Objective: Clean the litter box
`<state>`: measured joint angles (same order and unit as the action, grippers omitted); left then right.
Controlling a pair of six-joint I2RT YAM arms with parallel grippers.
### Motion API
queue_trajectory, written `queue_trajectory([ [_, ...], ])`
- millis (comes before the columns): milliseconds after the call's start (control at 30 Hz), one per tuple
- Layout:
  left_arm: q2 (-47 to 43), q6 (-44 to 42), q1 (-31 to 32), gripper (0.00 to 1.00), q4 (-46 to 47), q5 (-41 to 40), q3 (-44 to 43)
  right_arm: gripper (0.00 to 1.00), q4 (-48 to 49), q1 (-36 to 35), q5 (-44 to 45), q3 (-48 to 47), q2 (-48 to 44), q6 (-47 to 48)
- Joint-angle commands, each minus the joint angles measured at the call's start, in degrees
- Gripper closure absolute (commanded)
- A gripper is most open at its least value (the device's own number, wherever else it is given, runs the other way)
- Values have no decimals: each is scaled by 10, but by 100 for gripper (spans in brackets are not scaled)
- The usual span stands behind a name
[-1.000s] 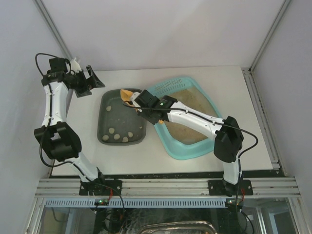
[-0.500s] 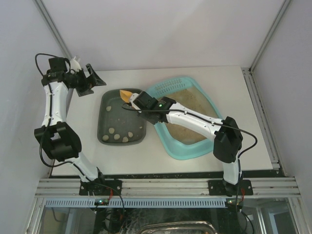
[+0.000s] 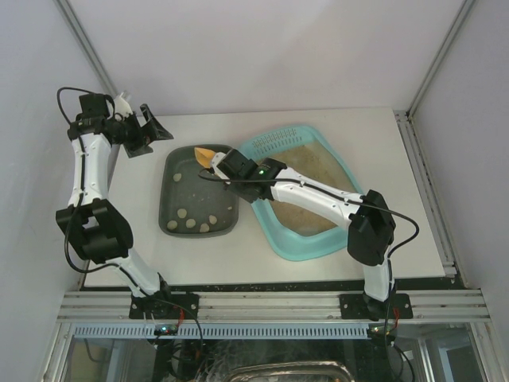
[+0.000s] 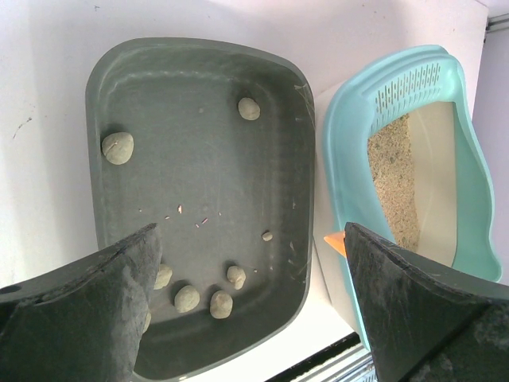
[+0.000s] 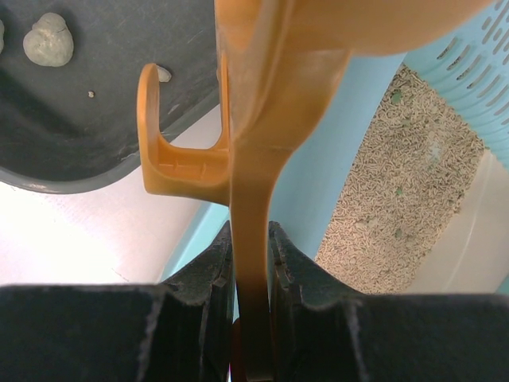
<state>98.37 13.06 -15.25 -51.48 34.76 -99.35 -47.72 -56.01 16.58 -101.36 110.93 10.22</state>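
Top external view: the left gripper [image 3: 148, 130] is hanging released, jaws wide, above the far left corner of the counter [image 3: 374, 135]. It is probably parked there so that its wrist camera is looking down on both trays and so that it is not crowding the working arm.

The grey tray [image 3: 203, 187] is lying just left of the litter box and appears to be serving as the dump. Several pale clumps [image 3: 191, 219] are lying in it, most of them toward its near edge.

The right gripper [image 3: 225, 165] is reaching across from the right. It is clenched on the handle of the orange scoop [image 3: 205, 153], with the scoop head over the tray's far right corner. That placement suggests tipping out over the tray. Whether the scoop is carrying anything cannot be told.

The litter box [image 3: 306, 248] is sitting right of centre on the counter, angled, with its slotted rim at the far end. It is a light-turquoise tray with rounded corners. The right wrist view is showing its beige litter [image 5: 390, 199] as coarse grains with a few greenish flecks.
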Motion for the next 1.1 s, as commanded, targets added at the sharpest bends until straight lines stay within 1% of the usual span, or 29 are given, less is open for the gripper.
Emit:
queue_trajectory([
  [0,-2,11,-4,0,17,16,-21,100,1,-4,-41,-11,-4,5],
  [33,-1,11,-4,0,15,17,-22,100,-1,-7,-71,-12,-3,1],
  [67,-1,11,-4,0,14,18,-23,100,-3,-9,-80,-14,0,-3],
  [167,-1,0,-4,0,3,18,-30,100,6,-13,5,-16,-1,0],
  [233,-2,-6,-4,0,-3,18,-32,100,9,-18,-39,-12,-6,6],
  [267,-1,-8,-4,0,-6,20,-32,100,7,-21,-35,-13,-2,2],
  [333,2,-7,-4,0,-9,23,-32,100,6,-22,24,-18,2,1],
  [400,2,-7,-4,0,-10,25,-30,100,17,-24,4,-7,0,13],
  [500,4,-5,-3,0,-8,28,-28,100,11,-29,60,-13,14,8],
  [567,5,-5,-1,0,-8,31,-28,100,18,-32,51,2,12,22],
  [600,6,-6,-1,0,-9,31,-27,100,18,-35,68,0,17,18],
  [667,9,-6,0,0,-12,33,-29,100,13,-40,129,-7,25,22],
  [733,11,-6,0,0,-12,35,-29,100,23,-46,146,8,24,40],
  [833,16,-6,0,0,-10,36,-31,100,20,-56,174,2,35,35],
  [1067,15,-7,0,0,-8,31,-25,100,12,-70,203,-6,39,22],
])
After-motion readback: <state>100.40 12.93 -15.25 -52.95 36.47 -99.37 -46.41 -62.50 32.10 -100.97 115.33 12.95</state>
